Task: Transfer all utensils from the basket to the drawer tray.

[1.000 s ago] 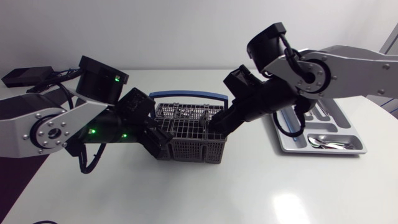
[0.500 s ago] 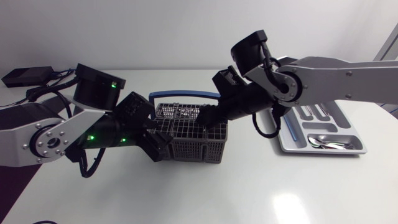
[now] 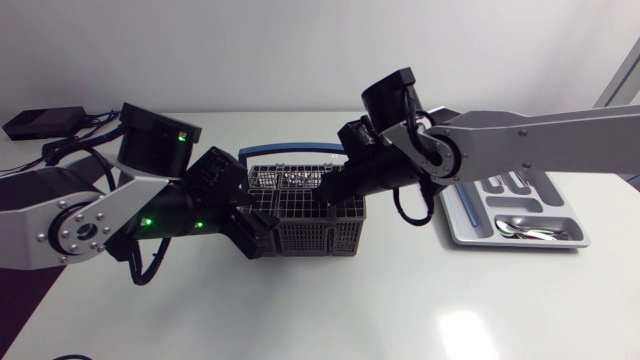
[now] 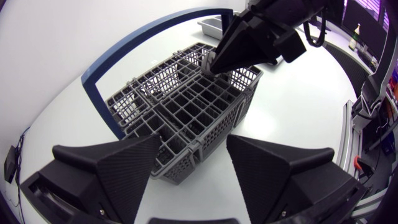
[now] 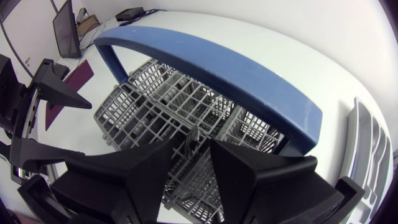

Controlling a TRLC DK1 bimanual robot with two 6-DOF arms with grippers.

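Note:
The grey wire basket (image 3: 310, 232) with a blue handle (image 3: 300, 153) stands mid-table. My right gripper (image 3: 333, 197) reaches down into its right half. In the right wrist view its fingers (image 5: 245, 174) stand close together around a thin metal utensil handle (image 5: 191, 138), with small gaps on both sides; the gripper (image 5: 194, 152) is open. My left gripper (image 3: 258, 228) sits at the basket's left end. It is open (image 4: 194, 142), and the basket's (image 4: 186, 99) near corner lies between its fingers. The right gripper (image 4: 211, 67) shows at the far side.
The silver drawer tray (image 3: 455, 235) lies at the right, behind my right arm, with several utensils (image 3: 520, 228) in its compartments. A black box (image 3: 40, 122) sits at the table's far left corner.
My right arm has swung left and lowered its gripper into the basket, and its fingers have narrowed around a utensil handle. The left arm has stayed put.

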